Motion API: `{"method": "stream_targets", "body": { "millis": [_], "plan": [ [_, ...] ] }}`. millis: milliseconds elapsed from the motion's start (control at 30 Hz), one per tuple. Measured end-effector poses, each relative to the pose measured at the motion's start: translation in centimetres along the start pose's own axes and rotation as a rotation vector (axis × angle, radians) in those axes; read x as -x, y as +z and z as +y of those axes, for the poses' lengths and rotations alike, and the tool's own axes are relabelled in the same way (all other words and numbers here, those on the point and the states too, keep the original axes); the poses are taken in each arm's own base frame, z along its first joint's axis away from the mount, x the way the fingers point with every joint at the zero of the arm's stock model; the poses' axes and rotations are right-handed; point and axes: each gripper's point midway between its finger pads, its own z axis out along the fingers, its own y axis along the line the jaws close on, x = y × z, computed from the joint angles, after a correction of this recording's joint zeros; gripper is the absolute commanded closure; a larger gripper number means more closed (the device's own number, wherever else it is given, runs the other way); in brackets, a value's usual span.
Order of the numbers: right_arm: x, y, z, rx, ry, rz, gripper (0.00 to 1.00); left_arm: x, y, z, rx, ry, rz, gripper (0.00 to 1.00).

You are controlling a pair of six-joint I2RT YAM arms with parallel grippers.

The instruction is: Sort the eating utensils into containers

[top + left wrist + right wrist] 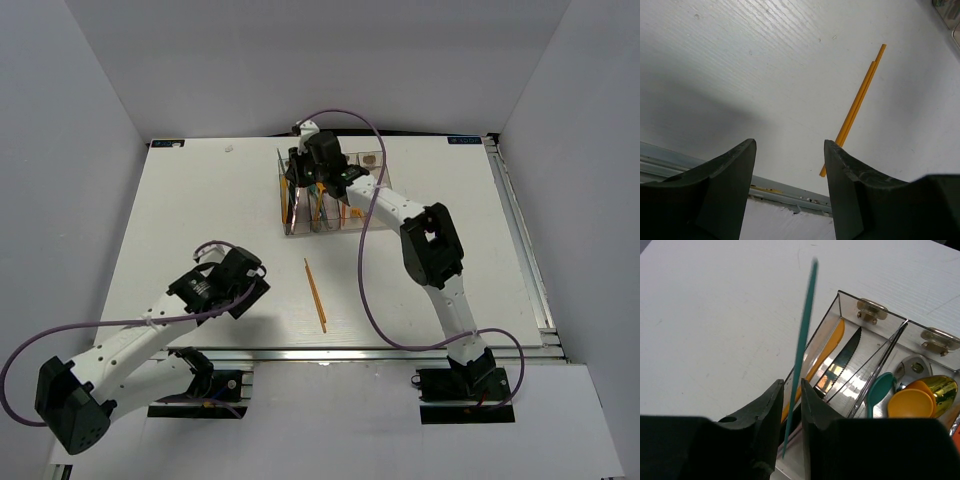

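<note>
**Robotics laboratory cell.** Plain grey partition walls (90, 120) rise beyond the right claw (792, 386) and to both sides of it, boxing in a white desk (200, 220). Behind the left claw (790, 145), an aluminium rail (780, 192) edges the desk. Purple cables (365, 280) loop along the bolted arms (430, 250).

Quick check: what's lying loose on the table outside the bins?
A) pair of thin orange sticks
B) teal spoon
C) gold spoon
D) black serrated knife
A: the pair of thin orange sticks lies side by side on the bare table between the arms, while the gold spoon, black serrated knife and teal spoon all sit inside the bins.
</note>
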Motion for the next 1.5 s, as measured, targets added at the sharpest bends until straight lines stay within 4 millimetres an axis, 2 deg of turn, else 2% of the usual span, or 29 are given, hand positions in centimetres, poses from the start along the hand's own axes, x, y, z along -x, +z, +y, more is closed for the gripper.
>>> {"method": "stream_targets", "body": {
  "millis": [133,167,233,267,300,333,433,500,600,700,800,900,1000,1167,1433,1500],
  "plan": [
    [-0.5,0.0,-0.1,0.012,-0.005,0.002,0.66,-0.5,0.5,-0.7,-0.01,0.016,0.024,0.5],
    [-0.9,-0.1,-0.2,0.014,-0.002,0.01,0.66,-0.7,0.7,-0.9,-0.017,0.021,0.031,0.59],
    [-1.5,-0.6,-0.4,0.026,0.0,0.032,0.63,-0.9,1.0,-1.5,-0.032,0.036,0.044,0.67],
    [-1.7,-0.9,-0.4,0.039,0.0,0.041,0.56,-1.2,1.2,-1.8,-0.041,0.045,0.055,0.74],
    [-1.8,-1.4,-0.4,0.052,-0.001,0.049,0.56,-1.3,1.3,-2.1,-0.049,0.053,0.063,0.77],
    [-1.6,-2.1,-0.2,0.072,-0.016,0.049,0.51,-1.6,1.5,-2.4,-0.058,0.067,0.078,0.78],
    [-1.4,-5.9,1.3,0.173,-0.068,0.073,0.49,-2.5,2.2,-3.4,-0.086,0.112,0.118,0.86],
    [-1.0,-9.5,3.2,0.294,-0.135,0.078,0.52,-3.3,2.8,-4.1,-0.107,0.146,0.15,0.93],
    [-0.8,-15.3,6.3,0.477,-0.267,0.062,0.57,-4.7,4.1,-4.8,-0.119,0.206,0.211,0.97],
    [-1.5,-20.3,8.4,0.602,-0.366,0.042,0.58,-6.4,5.6,-5.4,-0.104,0.276,0.281,0.98],
    [-3.1,-23.3,8.7,0.657,-0.415,0.044,0.58,-8.2,6.9,-6.5,-0.098,0.348,0.342,1.0],
    [-5.2,-24.7,7.4,0.655,-0.4,0.079,0.58,-9.8,8.1,-7.8,-0.091,0.408,0.387,1.0],
    [-6.6,-25.5,5.4,0.622,-0.363,0.111,0.58,-11.0,9.4,-8.3,-0.046,0.457,0.422,1.0],
    [-6.8,-26.6,3.0,0.57,-0.326,0.109,0.58,-11.8,9.9,-9.6,-0.021,0.511,0.433,1.0],
    [-7.6,-27.5,2.8,0.566,-0.315,0.112,0.58,-11.8,9.8,-9.4,0.012,0.551,0.421,1.0],
    [-7.8,-27.5,2.8,0.567,-0.314,0.115,0.58,-11.8,9.8,-9.4,0.014,0.55,0.423,0.97]
  ]
}}
